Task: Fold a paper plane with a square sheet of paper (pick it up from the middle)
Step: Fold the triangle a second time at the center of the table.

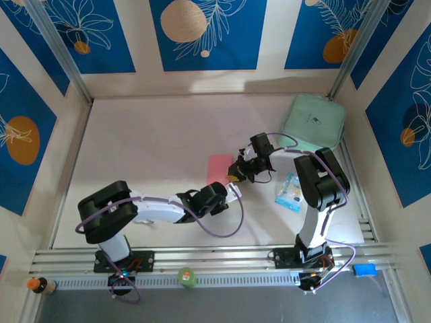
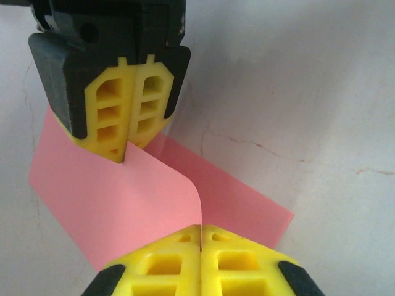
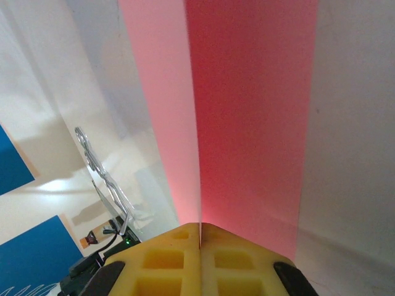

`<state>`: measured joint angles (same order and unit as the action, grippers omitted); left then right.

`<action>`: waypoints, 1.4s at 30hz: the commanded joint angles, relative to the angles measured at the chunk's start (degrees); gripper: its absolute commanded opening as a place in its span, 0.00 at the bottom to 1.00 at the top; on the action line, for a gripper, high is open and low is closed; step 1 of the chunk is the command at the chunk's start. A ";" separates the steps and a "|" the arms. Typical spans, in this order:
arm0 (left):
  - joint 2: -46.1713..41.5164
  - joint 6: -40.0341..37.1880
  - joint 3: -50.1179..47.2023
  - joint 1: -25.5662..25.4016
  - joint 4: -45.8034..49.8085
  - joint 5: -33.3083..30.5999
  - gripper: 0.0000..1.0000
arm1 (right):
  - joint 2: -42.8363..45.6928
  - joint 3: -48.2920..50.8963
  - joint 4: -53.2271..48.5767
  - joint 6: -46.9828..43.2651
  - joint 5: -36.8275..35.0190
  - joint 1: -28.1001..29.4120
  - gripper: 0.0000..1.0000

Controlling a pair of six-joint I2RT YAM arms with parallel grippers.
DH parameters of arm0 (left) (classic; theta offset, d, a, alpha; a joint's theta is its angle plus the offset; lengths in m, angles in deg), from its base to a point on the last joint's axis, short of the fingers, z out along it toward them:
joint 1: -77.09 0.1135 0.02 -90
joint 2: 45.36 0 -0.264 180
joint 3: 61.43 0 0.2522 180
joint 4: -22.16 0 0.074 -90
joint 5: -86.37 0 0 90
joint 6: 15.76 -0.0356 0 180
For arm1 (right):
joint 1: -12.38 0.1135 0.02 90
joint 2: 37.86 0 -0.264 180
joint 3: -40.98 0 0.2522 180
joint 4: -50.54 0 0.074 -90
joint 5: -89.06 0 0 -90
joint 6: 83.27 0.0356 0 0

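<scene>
The square sheet of paper (image 1: 217, 168) is thin, pink-red and lies mid-table, bent up along its middle. In the left wrist view its near half (image 2: 111, 203) curls up off the table while the far half (image 2: 247, 206) lies flat. My left gripper (image 2: 202, 233) is shut on the raised edge of the sheet, and it sits just below the sheet (image 1: 231, 190) in the top view. My right gripper (image 2: 126, 148) is shut on the same raised edge from the opposite side. From its own camera (image 3: 200, 227) the sheet (image 3: 247, 123) rises straight out of the closed fingers. The paper plane is not made yet.
A mint-green rounded case (image 1: 313, 120) lies at the back right. A blue-and-white packet (image 1: 291, 192) rests beside the right arm. On the front rail sit a green round object (image 1: 186, 276), a blue block (image 1: 364, 270) and a small bottle (image 1: 39, 285).
</scene>
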<state>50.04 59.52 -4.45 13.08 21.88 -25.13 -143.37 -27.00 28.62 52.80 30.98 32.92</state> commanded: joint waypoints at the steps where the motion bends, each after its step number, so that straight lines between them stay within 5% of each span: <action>1: -2.21 2.13 0.17 -0.34 0.44 0.16 0.00 | 2.02 1.02 -0.27 -0.02 1.08 -0.32 0.08; 7: -3.97 8.96 1.53 1.17 3.87 2.58 0.00 | 5.39 2.54 -1.93 -0.98 -2.40 -0.88 0.20; 12: -4.53 19.03 4.51 5.74 9.15 15.05 0.00 | 11.56 6.34 -2.21 -1.16 -6.22 -2.65 0.39; 17: -2.99 25.47 6.04 9.26 10.16 26.16 0.00 | 17.80 10.40 -1.82 -0.18 -8.67 -3.86 0.43; 20: -2.00 28.45 6.43 10.78 9.92 30.11 0.00 | 20.55 13.17 -0.39 1.77 -8.16 -3.86 0.41; 25: -0.72 31.88 7.13 12.88 9.95 33.89 0.00 | 21.07 16.80 3.62 5.26 -5.48 -1.26 0.17; 30: -0.10 34.53 7.15 14.39 9.79 35.12 0.00 | 20.02 19.17 6.64 8.01 -7.78 3.96 0.04; 42: 0.95 34.10 7.02 15.49 10.36 37.64 0.02 | 17.01 20.70 15.88 12.91 -5.75 6.93 0.01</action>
<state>49.60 93.47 1.26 27.90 30.88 10.10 -125.86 -6.74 41.91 64.12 23.46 39.45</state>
